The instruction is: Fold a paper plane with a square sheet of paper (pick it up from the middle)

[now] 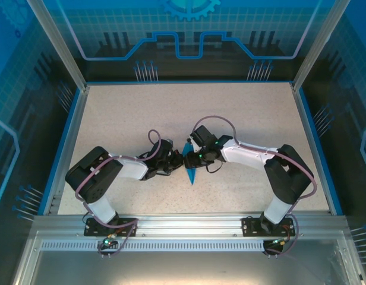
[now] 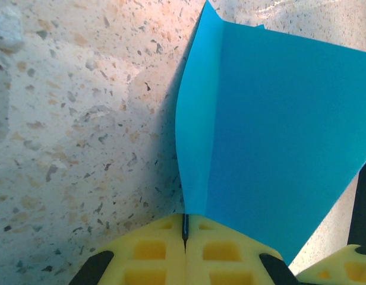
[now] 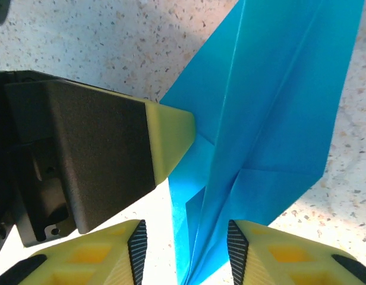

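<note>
The teal-blue paper plane (image 1: 191, 173) lies at the table's middle, a folded dart with its point toward the near edge. In the left wrist view its wing (image 2: 278, 130) spreads flat and one flap stands up. My left gripper (image 2: 185, 222) is shut on the bottom of that flap; from above it (image 1: 177, 159) sits just left of the paper. My right gripper (image 3: 186, 249) is open, its ribbed pads either side of the plane's layered folds (image 3: 272, 113) without touching them. From above it (image 1: 195, 157) meets the left one over the paper.
The speckled beige table (image 1: 141, 113) has free room on every side of the arms. A blue rim (image 1: 67, 136) and metal posts frame it. In the right wrist view the left gripper's yellow fingertip (image 3: 171, 136) sits close beside the paper.
</note>
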